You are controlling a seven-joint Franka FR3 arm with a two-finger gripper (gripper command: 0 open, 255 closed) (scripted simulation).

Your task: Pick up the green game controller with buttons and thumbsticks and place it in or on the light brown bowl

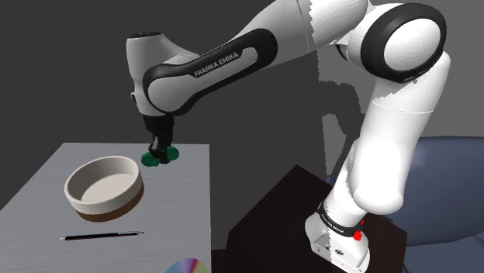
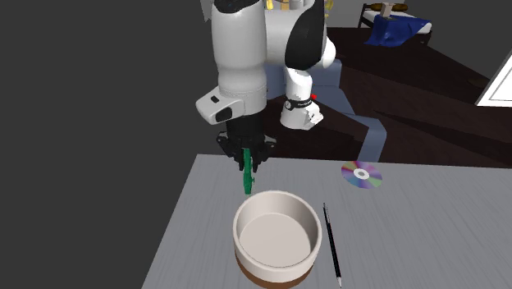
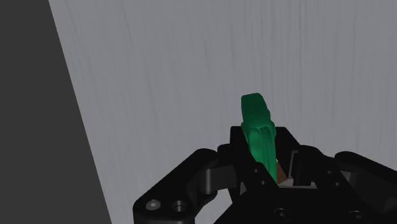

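Controller (image 1: pixel 160 157) clamped in gripper (image 1: pixel 159 147) in the shoulder view, over the far part of table (image 1: pixel 182 209), green ends poking out to either side beneath the black fingers. Hung just beside bowl (image 1: pixel 77 195), off its rim toward that view's upper right; called for a carry down and left across that view to reach the hollow. Pen (image 1: pixel 101 235) and disc (image 1: pixel 186 267) well apart from it, at the near edge, out of the path. Second exterior view: controller (image 2: pixel 248 174) held edge-on, long axis near upright, upper end pinched in gripper (image 2: pixel 246 154), lower end dangling just behind the far rim of bowl (image 2: pixel 276 199). Looked lifted clear of table (image 2: pixel 427 246), though could not tell for certain. Bowl toward the camera from the fingers, a touch to that view's right; pen (image 2: pixel 331 242) beside it on that side, disc (image 2: pixel 362 174) farther back. Judged the next need as a short shift over the rim, then a lowering, with the dangling end likely to catch the rim if carried too low. Wrist view: gripper (image 3: pixel 272 167) narrowed hard on controller (image 3: pixel 257 124), green body running out from between the fingers over bare table (image 3: pixel 191 76). Closed to the width of the thing, pressing both flanks as far as could be seen.
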